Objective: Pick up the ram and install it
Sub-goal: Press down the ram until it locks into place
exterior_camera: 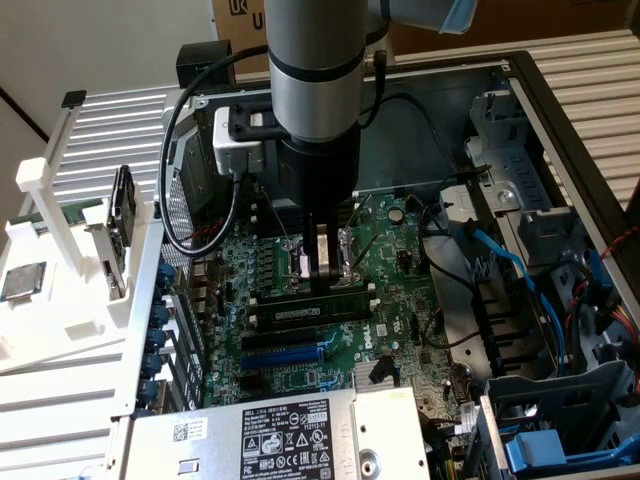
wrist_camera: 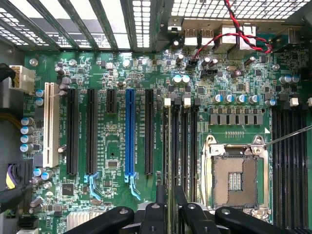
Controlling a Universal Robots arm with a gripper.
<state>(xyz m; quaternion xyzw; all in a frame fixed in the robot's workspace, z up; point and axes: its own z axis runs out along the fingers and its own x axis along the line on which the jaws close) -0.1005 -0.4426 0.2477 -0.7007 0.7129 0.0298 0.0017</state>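
My gripper [exterior_camera: 322, 272] reaches straight down into the open computer case, over the black memory slots [wrist_camera: 187, 146] beside the empty CPU socket [wrist_camera: 234, 178]. The ram [exterior_camera: 290, 313] stands on its long edge along one of these slots, a dark strip with faint label markings. In the wrist view it shows edge-on as a thin line [wrist_camera: 169, 161] running between the black fingers [wrist_camera: 160, 214]. The gripper [wrist_camera: 170, 214] is slightly open around the ram's middle. Whether the stick is seated in the slot I cannot tell.
A blue expansion slot [exterior_camera: 285, 352] lies just beyond the memory slots, then the labelled power supply [exterior_camera: 280, 430]. Blue cables [exterior_camera: 520, 280] and a drive cage [exterior_camera: 560, 440] fill the exterior view's right. A white rack [exterior_camera: 60, 260] with parts stands outside the case on the exterior view's left.
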